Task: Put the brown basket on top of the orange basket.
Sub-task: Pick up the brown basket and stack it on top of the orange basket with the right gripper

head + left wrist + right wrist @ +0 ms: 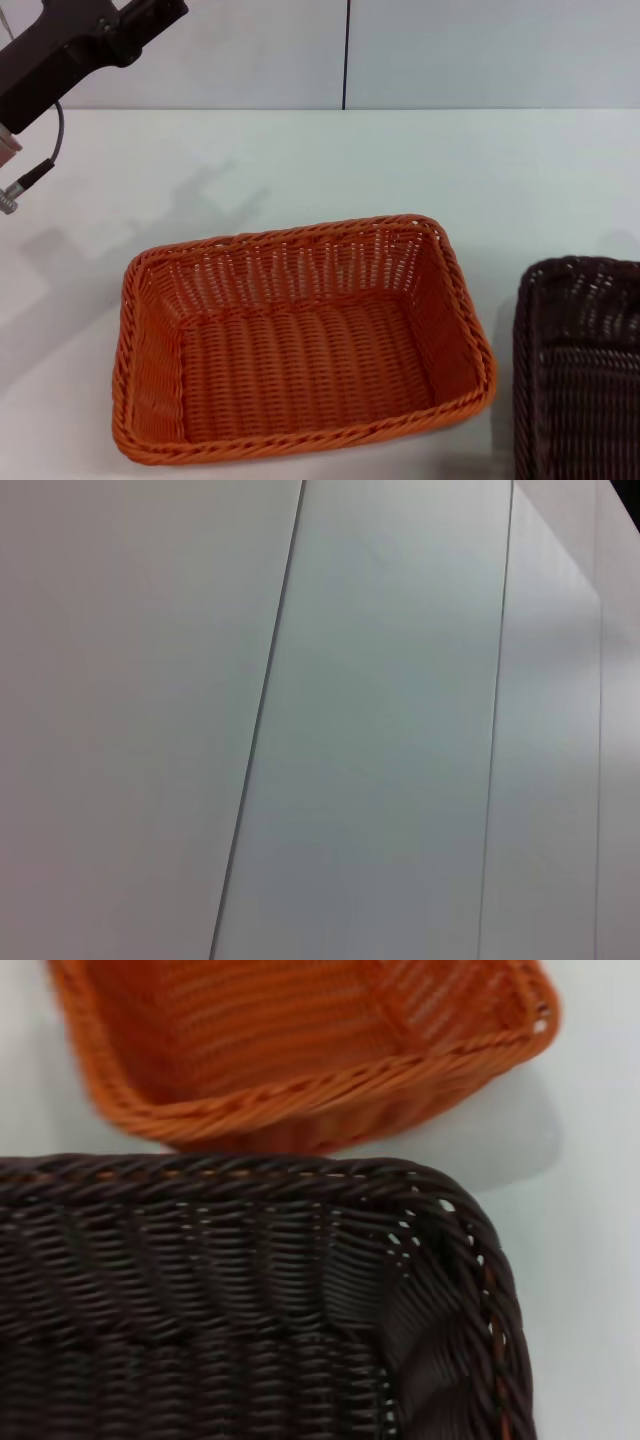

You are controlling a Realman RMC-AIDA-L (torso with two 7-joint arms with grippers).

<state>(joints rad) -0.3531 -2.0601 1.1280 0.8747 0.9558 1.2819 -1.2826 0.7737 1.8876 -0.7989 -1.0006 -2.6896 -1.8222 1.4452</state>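
My left arm (pixel 70 45) hangs raised at the table's (pixel 300 160) far left, its gripper cropped out, but it is open and empty. My right gripper never appears. The orange basket (pixel 300 340) sits centre; the brown basket (pixel 580 370), half cut off, stands just right.

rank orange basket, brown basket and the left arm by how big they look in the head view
1. orange basket, fully in view
2. brown basket, cut off by the frame edge, so its full size is unsure
3. left arm, only partly in frame at the upper left corner
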